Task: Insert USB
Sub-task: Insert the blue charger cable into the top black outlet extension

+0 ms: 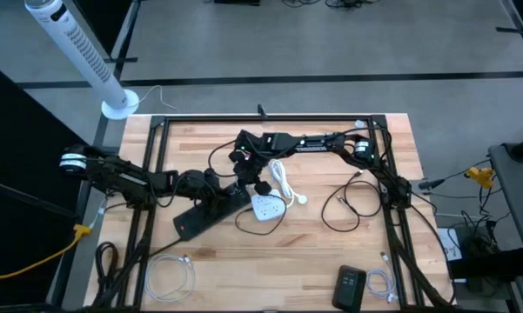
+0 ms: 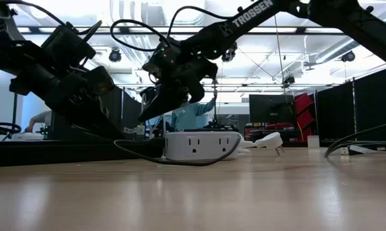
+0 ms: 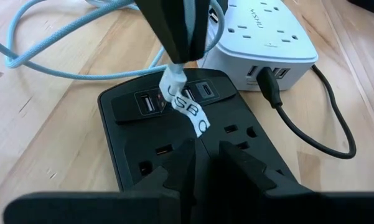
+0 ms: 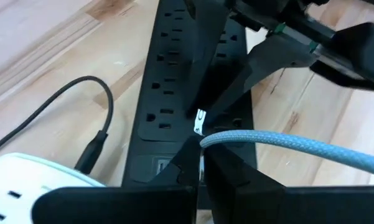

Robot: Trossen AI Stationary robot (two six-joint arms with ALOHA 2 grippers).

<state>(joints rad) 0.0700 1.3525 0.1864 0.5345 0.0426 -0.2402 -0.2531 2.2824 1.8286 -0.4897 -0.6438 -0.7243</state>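
Note:
A black power strip [image 1: 204, 215] lies flat on the wooden table, with a row of USB ports [image 3: 146, 102] at its end. My right gripper [image 3: 176, 59] is shut on a light-blue braided cable [image 3: 56, 65], just above its white plug. The plug carries a white tag [image 3: 196, 118]. Its tip stands at the port row; I cannot tell whether it is inside a port. My left gripper [image 3: 206, 152] sits on the strip's top face just behind the ports, its fingers nearly together. My left gripper rests its fingertips [image 3: 185, 152] on the strip's top face [image 3: 168, 149], among the outlets behind the USB ports. It slants down from the table's left side with nothing between the fingers, and the strip lies flat on the table. My right gripper pinches the blue cable between its two fingers, just above the white plug. The fingers slant down from the table's far right. The plug points down at the port row, and the blue cable [image 4: 286, 148] trails off sideways from the fingers.
A white power strip [image 1: 268, 207] lies right beside the black one, with a black cable [image 3: 271, 87] plugged into it. Loose black cable [image 1: 348, 209] lies at the right. White cables [image 1: 170, 274] and a black box [image 1: 350, 285] lie near the front edge.

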